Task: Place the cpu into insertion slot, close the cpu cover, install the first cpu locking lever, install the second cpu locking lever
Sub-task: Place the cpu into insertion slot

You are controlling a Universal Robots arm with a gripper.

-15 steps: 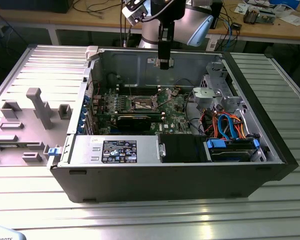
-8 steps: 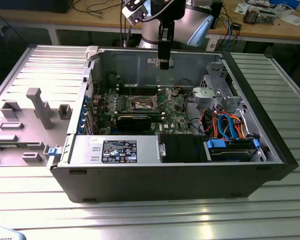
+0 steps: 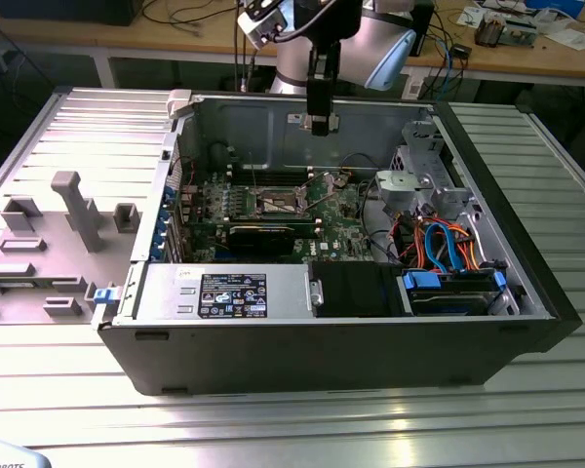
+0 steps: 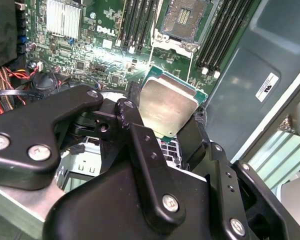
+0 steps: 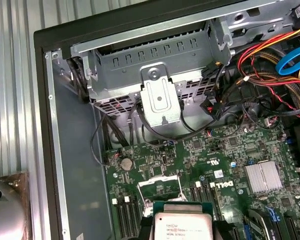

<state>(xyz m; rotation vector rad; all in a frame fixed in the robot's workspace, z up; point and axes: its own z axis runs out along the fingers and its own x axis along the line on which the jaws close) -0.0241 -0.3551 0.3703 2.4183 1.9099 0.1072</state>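
Note:
My gripper (image 4: 165, 116) is shut on the cpu (image 4: 168, 107), a small square chip with a silver-grey metal top, held by its edges between the black fingers (image 4: 126, 111). In the first wrist view the cpu (image 5: 182, 226) hangs above the green motherboard (image 5: 225, 150). The insertion slot (image 4: 184, 17) lies bare on the board, apart from the chip, between rows of black memory slots. In the exterior view the gripper (image 3: 319, 123) hangs high over the open computer case, above the insertion slot (image 3: 278, 203). Whether the cpu cover stands up or lies flat I cannot tell.
The black case wall (image 3: 322, 341) rings the board. A grey drive cage (image 5: 155, 65) and bundles of red, orange and blue cables (image 3: 448, 249) crowd the exterior view's right. A long black expansion card (image 3: 263, 234) and a heatsink (image 4: 64, 17) sit on the board. Grey fixtures (image 3: 73, 210) stand outside.

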